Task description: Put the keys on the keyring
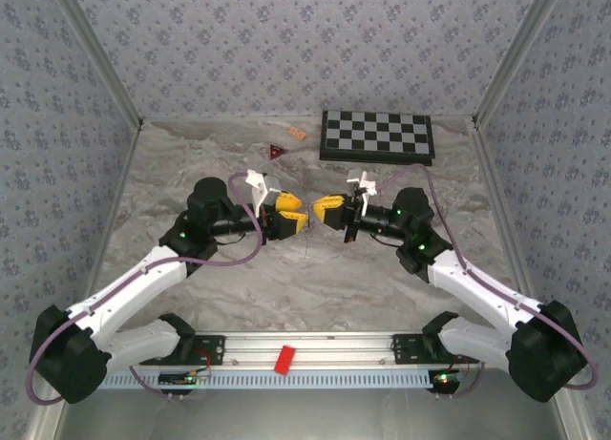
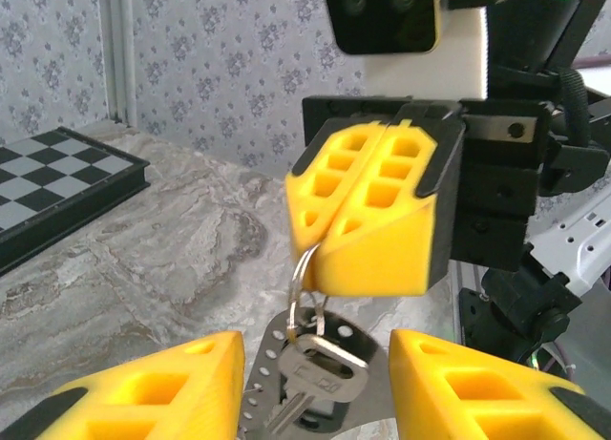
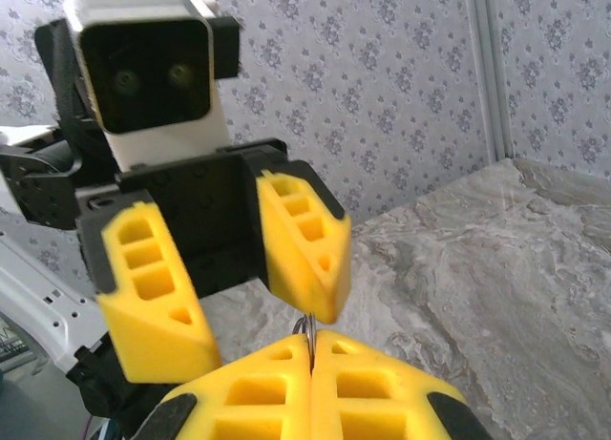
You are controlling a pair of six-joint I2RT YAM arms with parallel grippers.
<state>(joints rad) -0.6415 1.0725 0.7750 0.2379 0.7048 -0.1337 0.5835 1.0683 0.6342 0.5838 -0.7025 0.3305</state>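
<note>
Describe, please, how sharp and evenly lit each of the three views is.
Top external: even, soft light, sharp throughout. Left wrist: keys crisp with a mild glint; the left hand, nearest, slightly soft. Right wrist: the keyring thin yet distinct; the right hand slightly soft.

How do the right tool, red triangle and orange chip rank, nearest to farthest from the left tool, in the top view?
1. Right tool, close opposite, tip to tip.
2. Red triangle, toward the back wall.
3. Orange chip, just beyond the triangle.

The left arm [image 1: 134, 282] and right arm [image 1: 482, 292] have white shells, black joints and purple cables [image 1: 229, 261]. Fingers [image 2: 377, 259] are yellow pocketed wedges with black backs; tiny green dots [image 1: 417, 241], perhaps LEDs, glow near joints.
</note>
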